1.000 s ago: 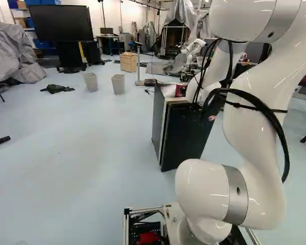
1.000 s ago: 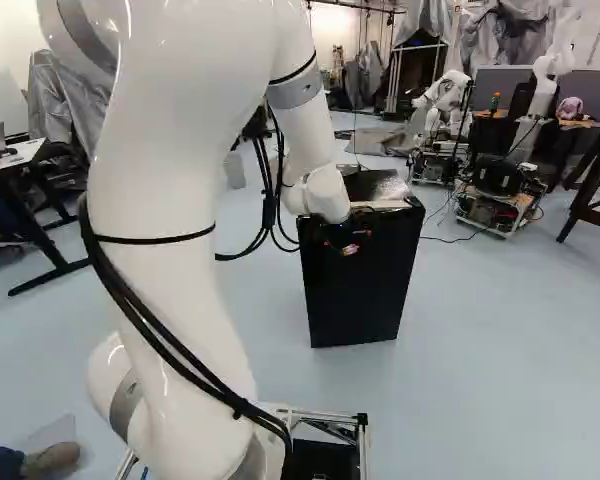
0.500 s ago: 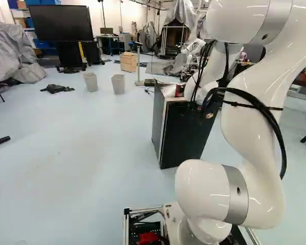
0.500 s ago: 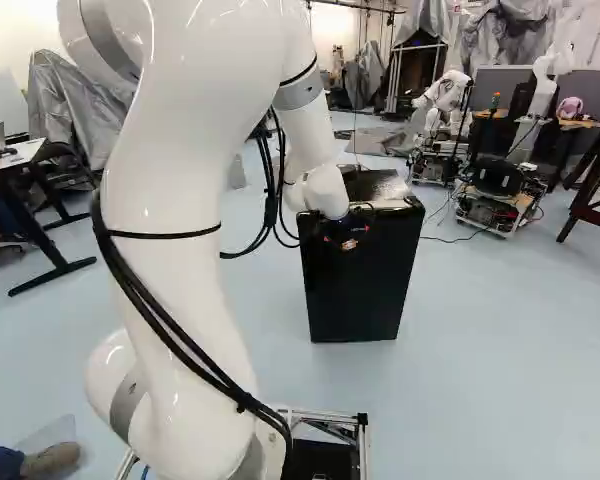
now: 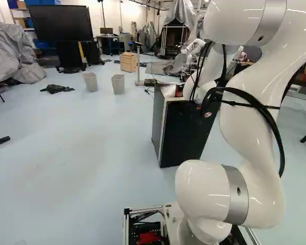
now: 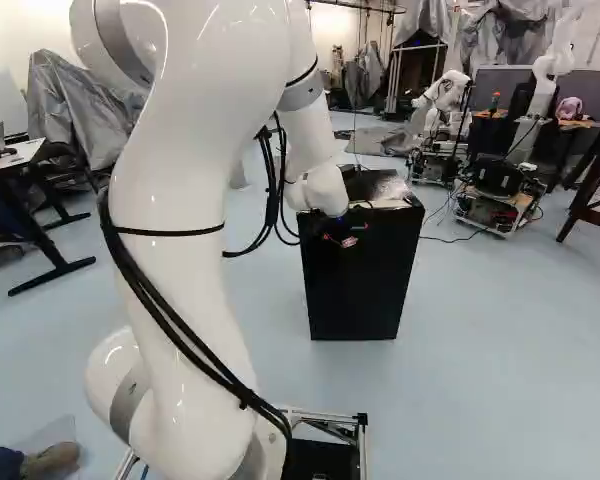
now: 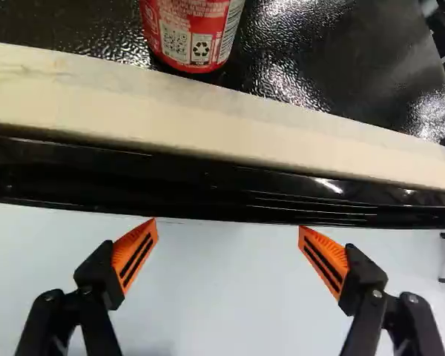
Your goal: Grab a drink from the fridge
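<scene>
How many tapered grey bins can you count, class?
2: one open grey bin nearer the big black screen, the other grey bin nearer the black boxy fridge. Others may be hidden.

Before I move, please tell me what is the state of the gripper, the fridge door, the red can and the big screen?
Gripper: open, holding nothing.
Fridge door: looks closed.
Red can: upright on the fridge; its top out of view.
Big screen: dark.

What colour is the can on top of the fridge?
Red with white print; the can shows best in the wrist view.
</scene>
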`<state>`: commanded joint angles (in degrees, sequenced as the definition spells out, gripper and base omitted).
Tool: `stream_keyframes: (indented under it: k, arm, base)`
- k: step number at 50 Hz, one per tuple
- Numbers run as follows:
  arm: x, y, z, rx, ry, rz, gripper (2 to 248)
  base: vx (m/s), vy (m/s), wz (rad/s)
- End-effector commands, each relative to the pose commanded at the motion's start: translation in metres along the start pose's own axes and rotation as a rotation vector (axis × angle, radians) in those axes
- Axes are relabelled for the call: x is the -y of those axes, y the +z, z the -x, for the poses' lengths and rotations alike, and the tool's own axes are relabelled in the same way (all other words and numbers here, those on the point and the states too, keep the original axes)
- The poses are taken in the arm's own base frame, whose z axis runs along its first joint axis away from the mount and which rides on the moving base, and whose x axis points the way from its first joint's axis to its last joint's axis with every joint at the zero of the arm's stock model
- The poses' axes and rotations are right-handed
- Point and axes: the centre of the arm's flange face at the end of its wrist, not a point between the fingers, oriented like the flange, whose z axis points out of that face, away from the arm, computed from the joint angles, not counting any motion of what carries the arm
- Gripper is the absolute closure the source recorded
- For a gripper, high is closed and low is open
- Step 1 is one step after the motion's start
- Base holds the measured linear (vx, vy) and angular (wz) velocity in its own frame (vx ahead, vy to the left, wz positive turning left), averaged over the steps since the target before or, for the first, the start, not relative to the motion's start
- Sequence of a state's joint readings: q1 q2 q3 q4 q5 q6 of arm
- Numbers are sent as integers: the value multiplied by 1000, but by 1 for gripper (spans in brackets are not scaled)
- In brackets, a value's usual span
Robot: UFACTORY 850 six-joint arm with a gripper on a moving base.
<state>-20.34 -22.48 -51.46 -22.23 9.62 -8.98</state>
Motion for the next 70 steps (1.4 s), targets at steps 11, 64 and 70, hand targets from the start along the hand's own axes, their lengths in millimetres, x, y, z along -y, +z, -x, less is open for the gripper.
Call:
stream_keyframes:
  k: [11, 64, 70]
  arm:
    - [4, -12, 13, 12, 11, -1, 3]
    - [55, -79, 61, -83, 280, 53, 3]
    - [63, -86, 61, -142, 271, 61, 3]
  base:
    - [0, 0, 0]
    - [0, 0, 0]
    - [0, 0, 0]
